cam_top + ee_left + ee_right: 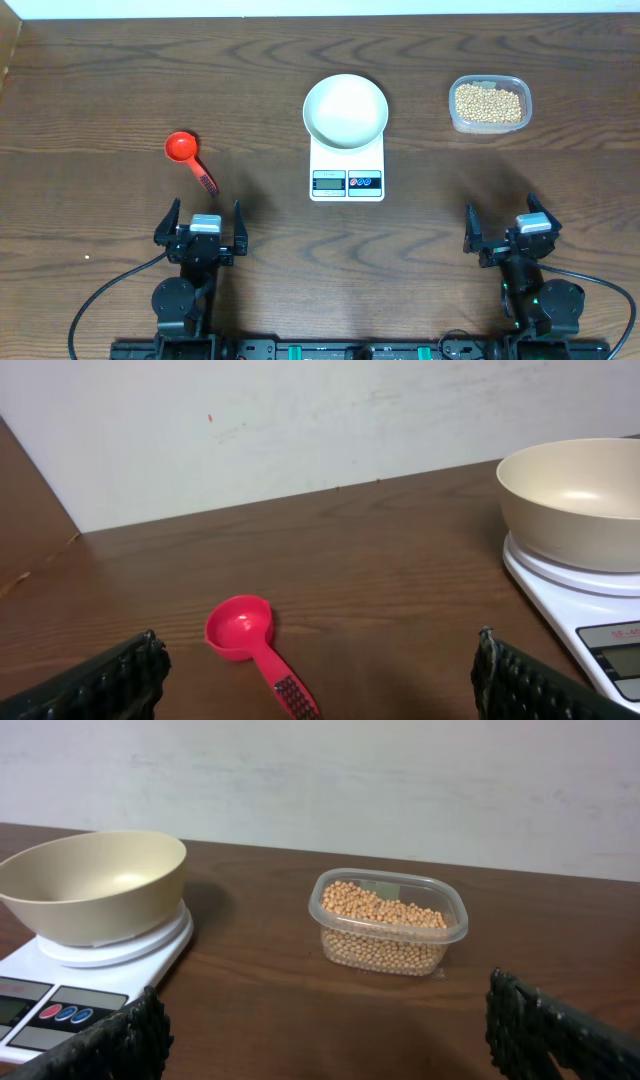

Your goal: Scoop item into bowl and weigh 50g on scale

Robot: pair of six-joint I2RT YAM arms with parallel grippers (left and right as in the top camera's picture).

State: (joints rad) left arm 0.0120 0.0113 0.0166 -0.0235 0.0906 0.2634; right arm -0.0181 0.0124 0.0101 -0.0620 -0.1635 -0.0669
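While both arms sit at the near edge of the desk (100,90), each pair of jaws stands spread wide and holds nothing. The beans (488,103) lie in a clear tub (452,112) at the far right, ahead of the right jaws and well apart from them. In the right wrist view the tub sits farther back, framed between the two black jaw tips. It is perhaps two thirds full, though the level is hard to judge through the plastic. The white bowl (345,109) rests on the scale (347,172) at the desk's middle, between the two arms and farther out than either. It covers the platform and leaves the display and buttons bare; the reading is too small to tell. A red scoop (182,148) lies on the desk to the left, cup up, its handle pointing toward the near right. It is a little ahead of the left jaws and not touching them. From the left jaws the beans are well apart, with scale and bowl between.
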